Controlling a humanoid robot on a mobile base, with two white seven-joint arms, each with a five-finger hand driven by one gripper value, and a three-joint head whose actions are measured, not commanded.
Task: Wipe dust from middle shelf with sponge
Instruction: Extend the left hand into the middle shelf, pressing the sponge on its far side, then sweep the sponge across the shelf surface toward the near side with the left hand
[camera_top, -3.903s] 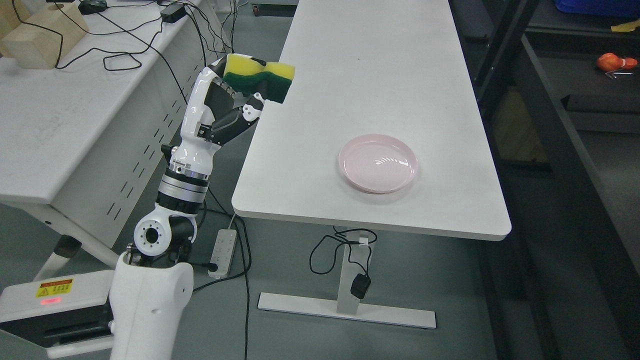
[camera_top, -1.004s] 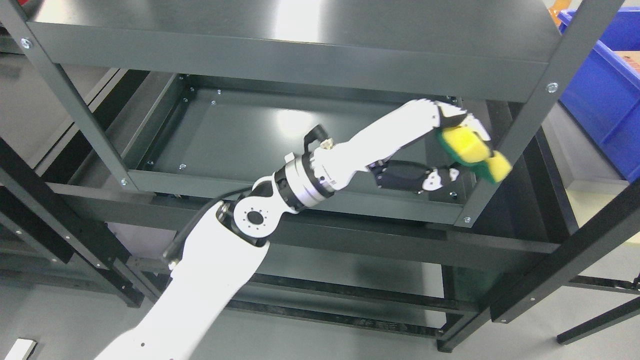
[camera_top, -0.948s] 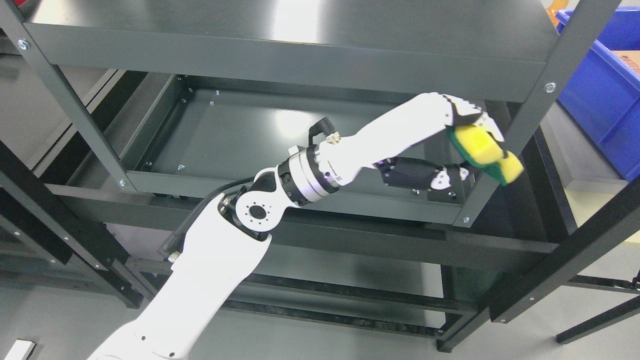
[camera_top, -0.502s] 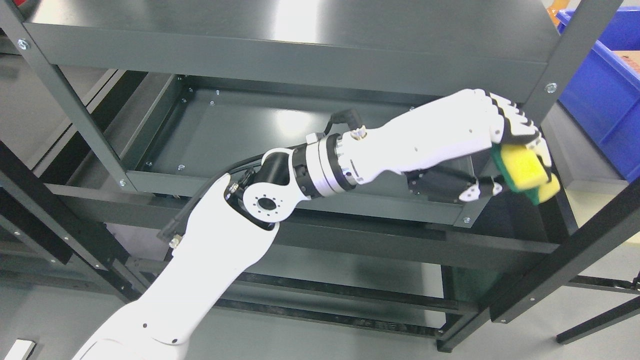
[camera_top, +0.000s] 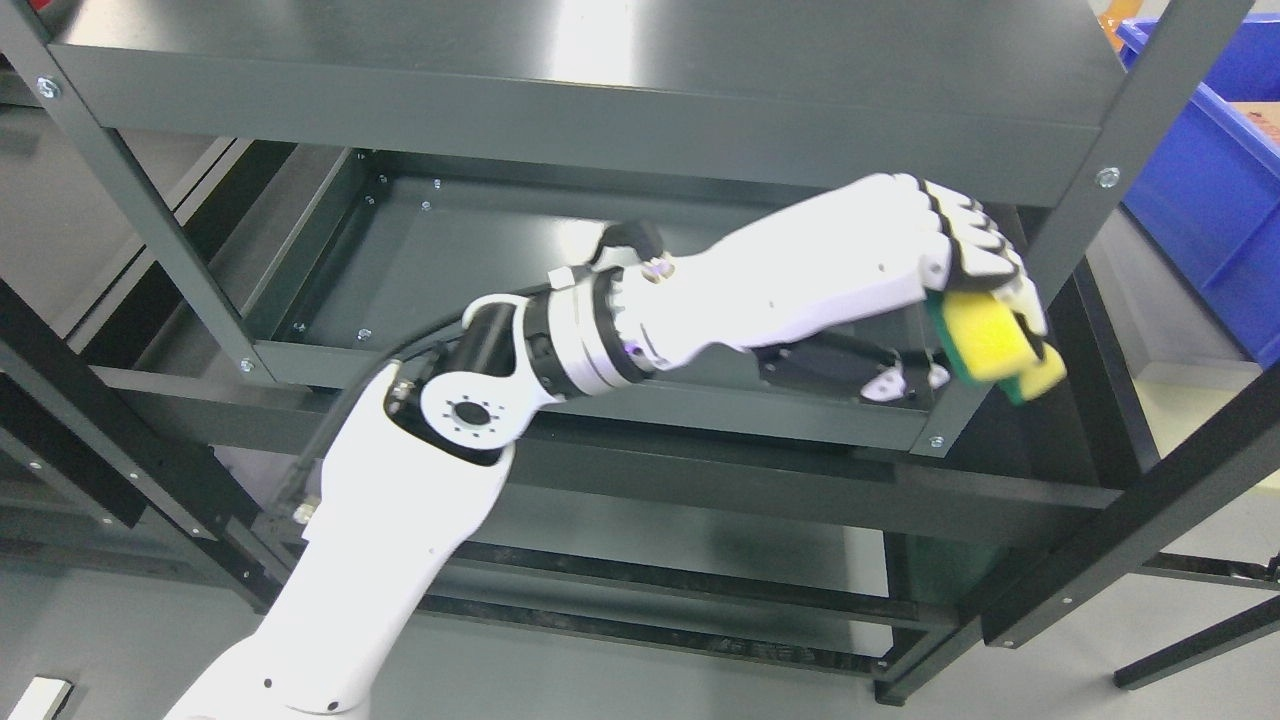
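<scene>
Head view gave you one arm, the left, coming up from the lower left and reaching to the right across the front of a dark metal rack (camera_top: 600, 120). Your left hand (camera_top: 960, 290) was closed around a single sponge (camera_top: 990, 338), its white knuckles curled over the top and the dark thumb pressing in from below and to the left.

You could see the sponge as a bright yellow block with a thin green scouring layer; the green showed along the edge nearest the palm and again at the lower corner under the fingers. Part of it was covered by the fingers, so you could not tell its full shape. It stuck out past the fingertips, down and to the right.

Behind the hand and to its left lay the middle shelf (camera_top: 480, 260), a dark tray with small screws along its rim. You could not tell whether the sponge touched it; the sponge appeared to sit at the shelf's right front corner, just beside the upright post (camera_top: 1080, 200) that ran up past the knuckles.

One blue bin (camera_top: 1200, 190) stood well to the right of the hand, beyond the post.
</scene>
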